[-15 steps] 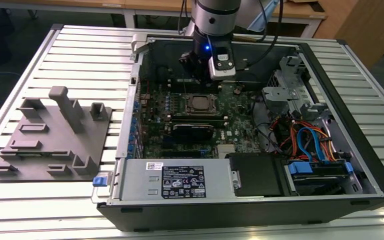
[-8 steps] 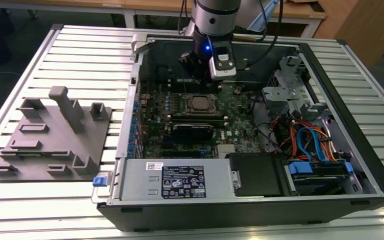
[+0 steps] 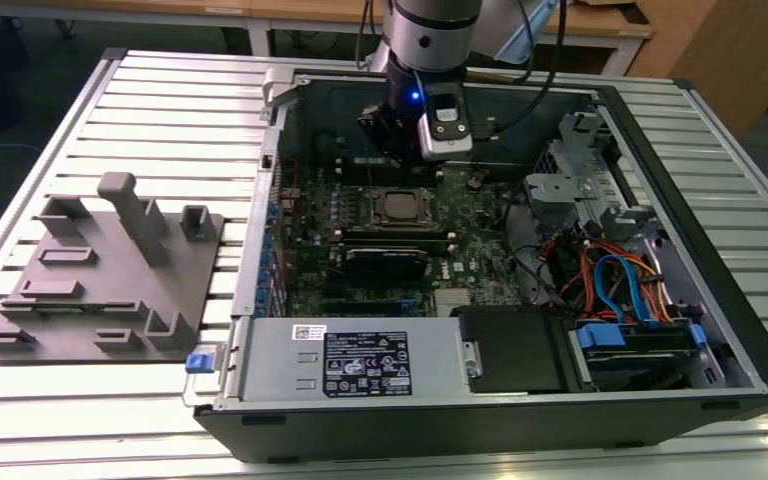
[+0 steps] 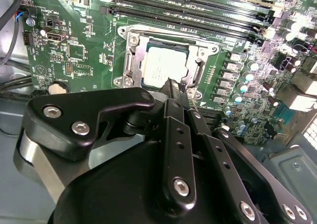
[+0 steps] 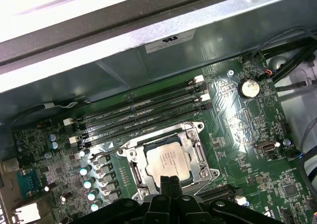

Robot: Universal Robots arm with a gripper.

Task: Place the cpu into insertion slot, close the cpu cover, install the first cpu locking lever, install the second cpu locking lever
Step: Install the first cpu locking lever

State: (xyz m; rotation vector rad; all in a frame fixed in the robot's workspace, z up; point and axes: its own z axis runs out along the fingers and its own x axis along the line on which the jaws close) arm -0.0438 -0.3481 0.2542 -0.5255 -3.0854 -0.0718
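Observation:
The cpu is a silvery square chip lying flat in the insertion slot on the green motherboard. The cpu cover, a thin silver frame, lies down around the chip's edges. In the first wrist view the cpu sits just beyond my gripper, whose black fingers are pressed together with nothing between them. In the exterior view my gripper hangs inside the open computer case, a little above and behind the cpu. How the locking levers stand is unclear.
Long black memory slots run beside the socket, and a coin battery sits nearby. A black card, the power supply and blue and orange cables fill the case. A grey fixture stands at the exterior view's left.

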